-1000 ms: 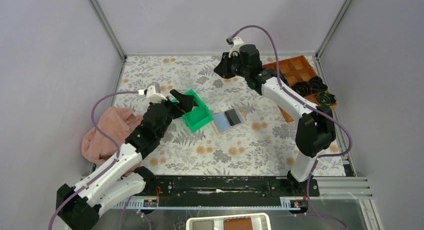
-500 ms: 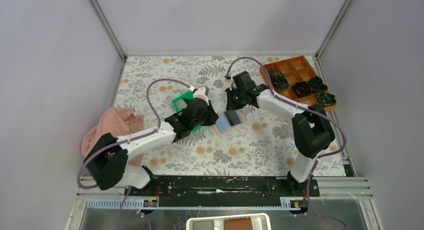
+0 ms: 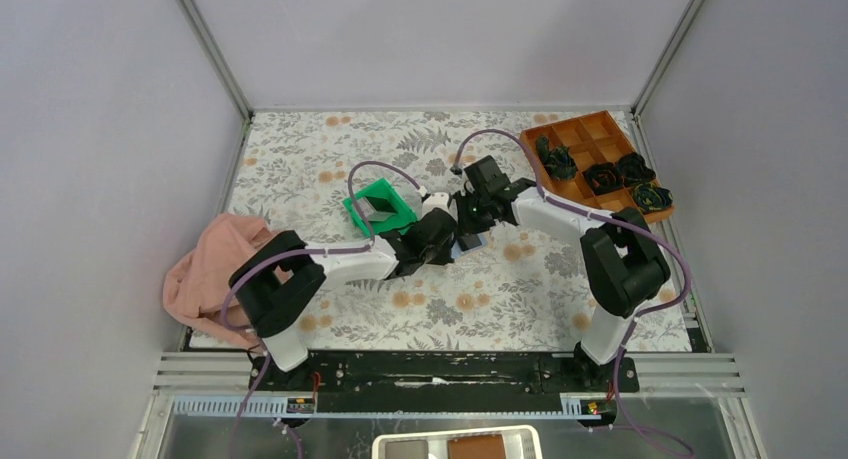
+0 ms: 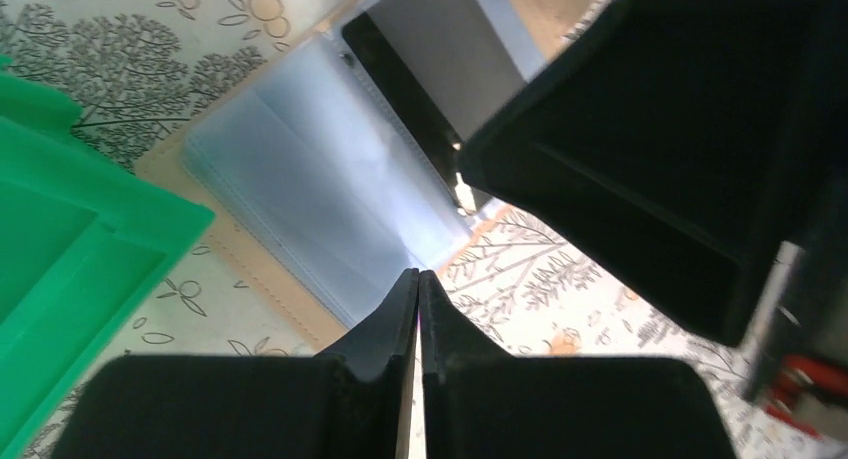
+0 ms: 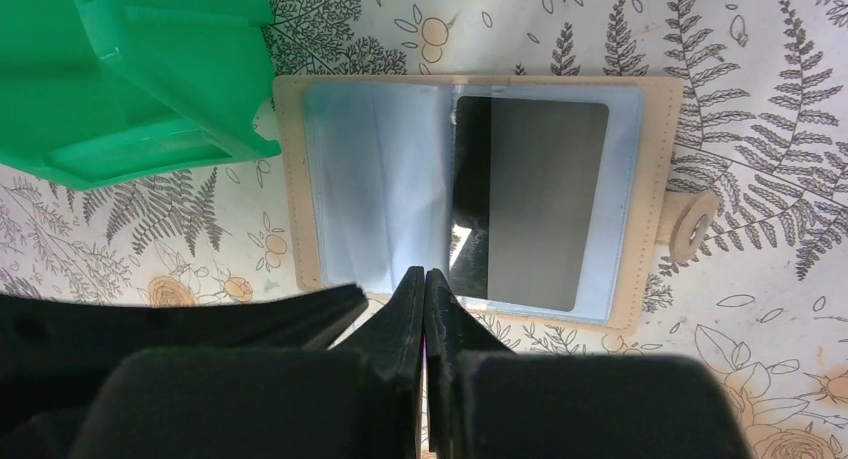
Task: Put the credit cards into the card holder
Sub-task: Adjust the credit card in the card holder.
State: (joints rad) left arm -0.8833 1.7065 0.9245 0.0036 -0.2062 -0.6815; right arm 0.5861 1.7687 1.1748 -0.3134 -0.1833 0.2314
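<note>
Both arms are being shown swung inward, meeting over the open card holder (image 5: 470, 194). The left gripper (image 4: 418, 289) and right gripper (image 5: 425, 284) are being held pinched shut, nothing visible between them, above its edge, where one credit card (image 5: 530, 204) is lying sleeved. The clear pocket is probably best being teased open gently. The green tray (image 5: 130, 69) is crowding one side, with free floral table (image 5: 780, 79) being left beyond the tab.

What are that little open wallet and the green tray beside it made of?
The card holder looks like tan leather or an imitation, judging by its matte, soft-looking rim and small tab. Its inner pockets seem to be clear, soft plastic: they catch glare, and a dark card shows through. The green tray appears to be hard moulded plastic, smooth and evenly coloured with crisp edges.
</note>
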